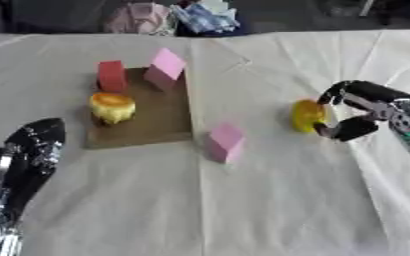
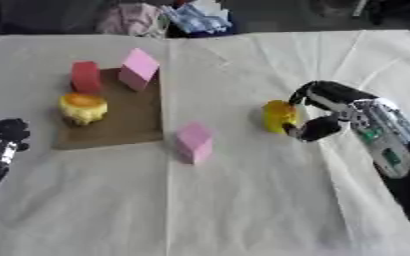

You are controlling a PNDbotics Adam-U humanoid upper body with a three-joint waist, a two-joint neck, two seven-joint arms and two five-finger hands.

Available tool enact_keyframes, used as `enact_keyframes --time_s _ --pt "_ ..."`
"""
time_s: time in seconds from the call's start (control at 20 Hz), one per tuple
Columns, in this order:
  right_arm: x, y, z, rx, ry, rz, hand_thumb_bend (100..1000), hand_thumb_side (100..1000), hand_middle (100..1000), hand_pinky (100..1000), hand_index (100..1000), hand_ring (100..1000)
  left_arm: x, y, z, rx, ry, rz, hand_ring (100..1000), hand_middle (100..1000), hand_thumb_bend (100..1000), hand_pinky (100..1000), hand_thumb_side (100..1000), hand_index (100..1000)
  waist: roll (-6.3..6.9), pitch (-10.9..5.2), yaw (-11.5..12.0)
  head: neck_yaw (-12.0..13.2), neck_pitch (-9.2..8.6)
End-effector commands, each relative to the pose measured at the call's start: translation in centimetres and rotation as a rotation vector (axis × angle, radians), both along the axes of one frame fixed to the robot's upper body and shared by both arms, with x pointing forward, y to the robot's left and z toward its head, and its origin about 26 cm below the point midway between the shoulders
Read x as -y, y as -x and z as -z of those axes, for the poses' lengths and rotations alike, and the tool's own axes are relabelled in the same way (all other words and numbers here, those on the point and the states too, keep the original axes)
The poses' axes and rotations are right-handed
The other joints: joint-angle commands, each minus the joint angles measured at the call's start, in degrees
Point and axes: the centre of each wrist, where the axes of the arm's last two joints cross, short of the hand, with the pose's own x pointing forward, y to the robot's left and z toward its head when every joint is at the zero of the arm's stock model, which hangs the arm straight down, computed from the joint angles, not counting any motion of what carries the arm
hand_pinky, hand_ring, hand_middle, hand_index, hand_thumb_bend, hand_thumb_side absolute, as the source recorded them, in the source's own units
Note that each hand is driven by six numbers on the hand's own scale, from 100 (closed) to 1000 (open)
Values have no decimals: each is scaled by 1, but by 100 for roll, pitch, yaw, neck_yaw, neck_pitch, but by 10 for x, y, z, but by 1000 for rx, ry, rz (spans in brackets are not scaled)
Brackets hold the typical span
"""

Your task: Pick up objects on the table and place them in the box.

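- Yellow object (image 1: 307, 115) sits on the white cloth (image 1: 270, 200) at about 3 o'clock of the table in the left eye view, well apart from the box
- My right hand (image 1: 353, 112) comes in from 3 o'clock; its fingers curl over the yellow object from above and the thumb closes in from below, so it is pinched between them
- The box (image 1: 160, 125), flat and brown, lies at about 10 o'clock; on it are a red block (image 1: 111, 76), a pink block (image 1: 165, 68) tilted at its far edge, and a yellow cake-like piece (image 1: 112, 107)
- A second pink block (image 1: 225, 142) rests on the cloth just beside the box's near right corner
- My left hand (image 1: 29, 150) hovers at 8 o'clock, fingers straight and holding nothing
- In the right eye view my right thumb touches the yellow object's lower right side, at 4 o'clock of it
- There my left hand shows only at the 9 o'clock edge
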Motion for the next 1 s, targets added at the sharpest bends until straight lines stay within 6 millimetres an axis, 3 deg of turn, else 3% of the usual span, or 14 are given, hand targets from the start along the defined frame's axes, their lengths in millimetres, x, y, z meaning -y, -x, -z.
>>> enact_keyframes --time_s 0.05,0.4,0.8,1.0 --pt "1 -4 -6 85 18 32 209 257 691 883 717 745 -4 1 -8 28 -11 -3 771 712 216 756 568 768 50 -80 12 -5 -44" --pt "-3 -11 4 176 33 64 146 100 609 852 628 690 -3 1 -8 27 -10 -1 772 712 213 756 569 768 41 -77 31 -19 -41" --pt "-8 -13 0 321 11 79 100 100 510 805 469 610 -3 0 -8 29 -9 0 772 711 211 756 569 768 50 -82 36 -24 -38" --pt "-20 -14 -21 416 -32 43 100 100 498 796 453 602 -3 0 -8 29 -10 2 773 711 210 756 569 768 49 -94 33 -29 -33"
